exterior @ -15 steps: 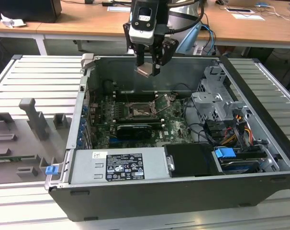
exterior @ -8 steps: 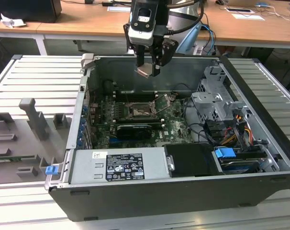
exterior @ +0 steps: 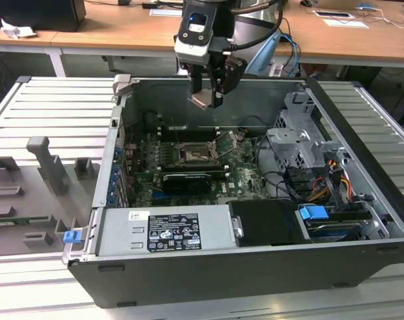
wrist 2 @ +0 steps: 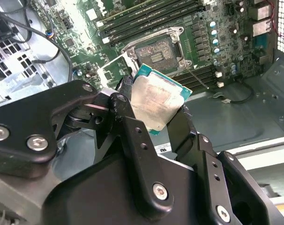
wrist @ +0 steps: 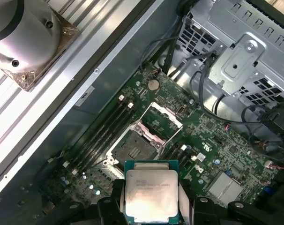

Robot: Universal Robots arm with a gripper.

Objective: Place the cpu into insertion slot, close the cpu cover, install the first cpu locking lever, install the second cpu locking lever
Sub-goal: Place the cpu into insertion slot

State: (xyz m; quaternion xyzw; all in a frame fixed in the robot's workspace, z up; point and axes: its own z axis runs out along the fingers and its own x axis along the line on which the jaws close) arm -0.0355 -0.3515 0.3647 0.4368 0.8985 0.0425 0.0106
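Fingers (wrist 2: 135,133): closed on two opposite edges of the chip (wrist 2: 157,101), held well above the open socket (wrist 2: 157,55), cover (wrist: 168,114) raised beside it. Risk: socket pins could be bent if the chip is set down skewed or dropped from the edge grip.

End effector (exterior: 207,99) w/ chip (exterior: 203,101) hangs above the open case, free air all round. Straight drop to socket (exterior: 192,155) is clear: pin field bare, nothing on it. Cover (exterior: 230,140) stands tilted up at socket's edge on exterior view's right, so that side is tight. Drive cage (exterior: 299,143) & cables (wrist: 200,89) crowd further right. Black card (exterior: 185,180) sits just beside socket, toward the power supply box (exterior: 165,230). Left case wall (exterior: 125,127) well apart.
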